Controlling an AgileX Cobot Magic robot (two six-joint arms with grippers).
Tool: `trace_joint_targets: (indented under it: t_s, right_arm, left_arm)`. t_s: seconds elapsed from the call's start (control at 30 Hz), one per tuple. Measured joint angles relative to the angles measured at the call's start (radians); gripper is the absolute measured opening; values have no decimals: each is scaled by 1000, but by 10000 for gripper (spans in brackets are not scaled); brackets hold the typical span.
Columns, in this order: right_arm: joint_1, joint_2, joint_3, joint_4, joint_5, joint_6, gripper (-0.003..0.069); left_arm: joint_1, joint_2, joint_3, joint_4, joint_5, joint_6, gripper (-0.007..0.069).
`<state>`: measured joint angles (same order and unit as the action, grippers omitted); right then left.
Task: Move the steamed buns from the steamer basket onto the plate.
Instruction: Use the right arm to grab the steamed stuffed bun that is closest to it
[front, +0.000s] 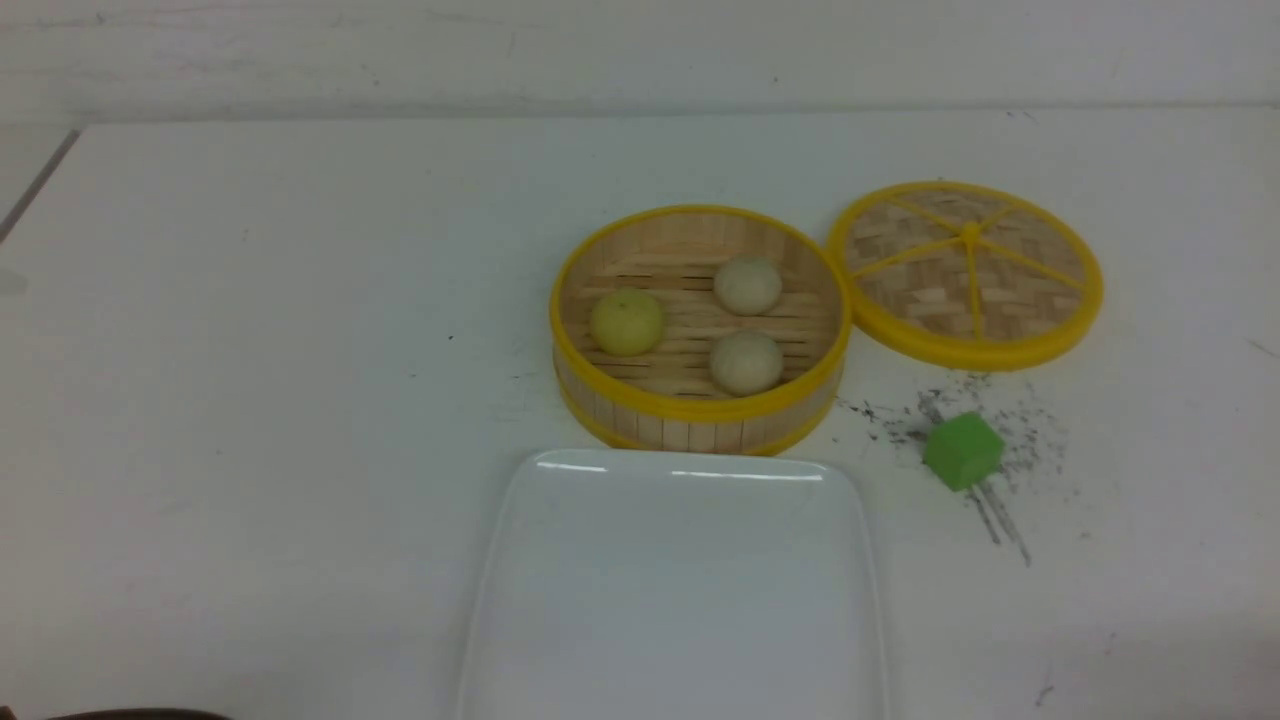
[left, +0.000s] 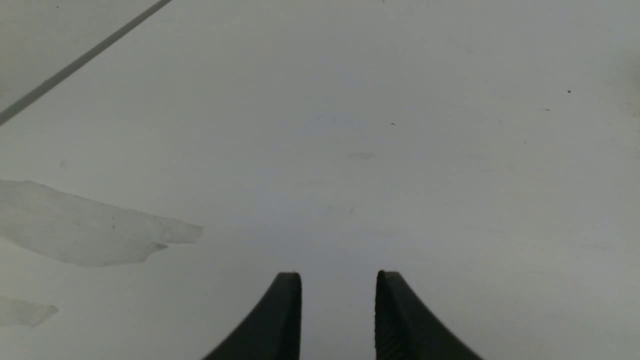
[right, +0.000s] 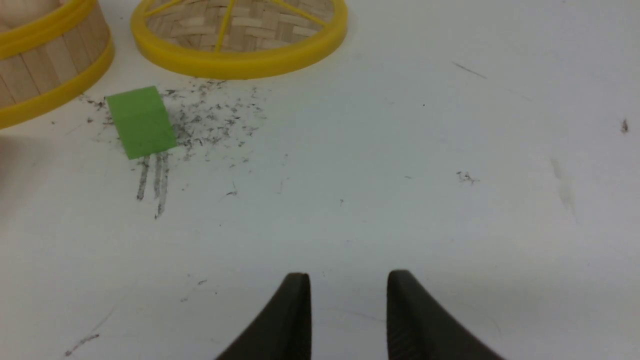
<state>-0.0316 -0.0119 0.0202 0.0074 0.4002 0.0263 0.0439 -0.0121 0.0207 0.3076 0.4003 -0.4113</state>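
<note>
Steamed buns (front: 746, 362): three small smooth domes, two off-white, one yellow-green, apart on the basket's slatted floor
Steamer basket (front: 700, 408): bamboo, yellow rims, just behind the white plate (front: 680, 600)
Left end effector (left: 338, 274): fingers parted, empty
Right end effector (right: 349, 273): fingers parted, empty

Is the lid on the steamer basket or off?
Off. The steamer basket stands uncovered, three buns visible inside; the lid lies on the table beside it.
</note>
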Motion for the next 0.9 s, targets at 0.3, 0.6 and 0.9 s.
trace_joint_targets:
  t_s: [0.3,0.6,0.9]
  right_arm:
    - [0,0,0,0,0,0,242]
    - [0,0,0,0,0,0,242]
    - [0,0,0,0,0,0,242]
  left_arm:
    - [0,0,1,17,0,0,242]
    - [0,0,1,20,0,0,242]
    - [0,0,1,21,0,0,242]
